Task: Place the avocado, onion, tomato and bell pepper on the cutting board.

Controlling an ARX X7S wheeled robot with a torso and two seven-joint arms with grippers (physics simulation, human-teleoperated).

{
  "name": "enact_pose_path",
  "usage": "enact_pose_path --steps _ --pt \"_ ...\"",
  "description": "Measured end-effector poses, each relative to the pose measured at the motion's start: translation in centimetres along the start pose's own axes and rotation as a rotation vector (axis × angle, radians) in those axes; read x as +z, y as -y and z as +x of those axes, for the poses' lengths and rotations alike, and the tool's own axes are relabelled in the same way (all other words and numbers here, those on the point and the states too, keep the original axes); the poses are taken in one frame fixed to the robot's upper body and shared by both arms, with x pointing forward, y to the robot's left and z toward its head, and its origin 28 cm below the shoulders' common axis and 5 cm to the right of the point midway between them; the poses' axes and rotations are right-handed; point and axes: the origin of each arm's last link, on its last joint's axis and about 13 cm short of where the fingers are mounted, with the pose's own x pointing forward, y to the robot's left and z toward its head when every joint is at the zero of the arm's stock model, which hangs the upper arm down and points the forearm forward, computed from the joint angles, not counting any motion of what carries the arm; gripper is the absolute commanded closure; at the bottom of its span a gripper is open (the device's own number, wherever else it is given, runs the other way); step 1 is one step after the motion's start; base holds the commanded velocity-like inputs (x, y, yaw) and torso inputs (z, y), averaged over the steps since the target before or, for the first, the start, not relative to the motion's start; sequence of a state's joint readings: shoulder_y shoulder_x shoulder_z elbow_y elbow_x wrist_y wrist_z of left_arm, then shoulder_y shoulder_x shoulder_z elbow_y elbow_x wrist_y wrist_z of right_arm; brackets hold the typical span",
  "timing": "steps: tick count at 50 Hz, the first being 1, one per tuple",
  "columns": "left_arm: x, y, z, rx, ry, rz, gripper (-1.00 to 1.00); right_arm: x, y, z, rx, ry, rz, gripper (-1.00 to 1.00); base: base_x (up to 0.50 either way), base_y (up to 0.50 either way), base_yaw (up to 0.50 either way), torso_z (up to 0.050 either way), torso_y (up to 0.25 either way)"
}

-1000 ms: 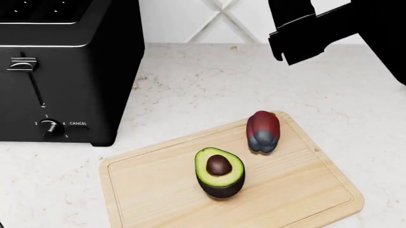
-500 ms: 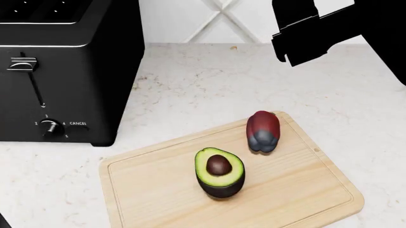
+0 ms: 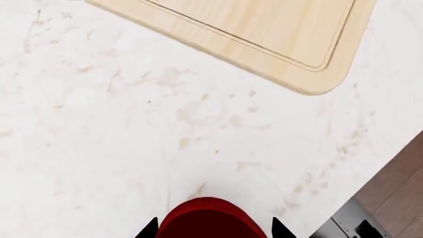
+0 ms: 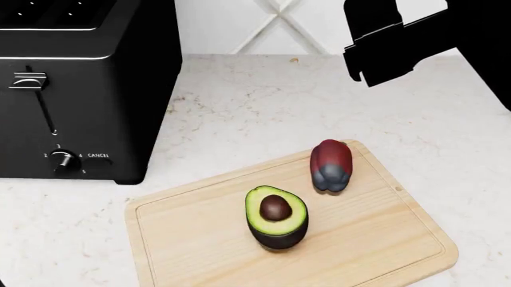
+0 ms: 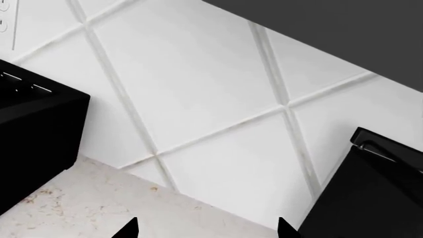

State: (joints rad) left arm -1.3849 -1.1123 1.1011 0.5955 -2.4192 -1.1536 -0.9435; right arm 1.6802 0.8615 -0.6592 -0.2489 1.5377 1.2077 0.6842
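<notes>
The cutting board point(image 4: 200, 239) lies on the pale counter. The halved avocado point(image 4: 276, 216) sits flesh-up near its middle. The dark red bell pepper point(image 4: 329, 165) lies by its far right corner. In the left wrist view my left gripper point(image 3: 213, 229) is shut on the red tomato point(image 3: 211, 218) above bare counter, a short way off a rounded corner of the board point(image 3: 264, 29). My right gripper point(image 5: 206, 229) is open and empty, raised and facing the tiled wall. Its arm point(image 4: 391, 42) shows at the head view's top right. The onion is out of view.
A black toaster point(image 4: 80, 89) stands on the counter left of the board and also shows in the right wrist view point(image 5: 33, 144). Another black appliance point(image 5: 370, 188) stands by the wall. The counter's edge point(image 3: 390, 153) with wood floor beyond is near my left gripper.
My right arm has drifted slightly to the right in the head view. The avocado, bell pepper and board have not moved.
</notes>
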Motion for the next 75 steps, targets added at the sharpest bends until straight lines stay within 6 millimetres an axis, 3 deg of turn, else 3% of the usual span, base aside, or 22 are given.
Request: enact_pose_path --steps 17,30,75 --pt "3.8 0.3 -2.7 0.031 0.14 0.1 1.0 0.3 0.2 -0.4 -0.008 0.009 -0.001 -1.0 0.0 0.0 0.0 0.0 0.0" --pt "6.6 0.6 -3.0 0.011 0.232 0.163 1.0 0.2 0.2 -0.2 -0.006 0.007 0.0 -1.0 0.0 0.0 0.0 0.0 0.0" --pt "12.8 -3.2 2.9 0.023 0.318 0.127 1.0 -0.7 0.0 -0.1 -0.001 -0.007 0.008 -1.0 0.0 0.0 0.0 0.0 0.0"
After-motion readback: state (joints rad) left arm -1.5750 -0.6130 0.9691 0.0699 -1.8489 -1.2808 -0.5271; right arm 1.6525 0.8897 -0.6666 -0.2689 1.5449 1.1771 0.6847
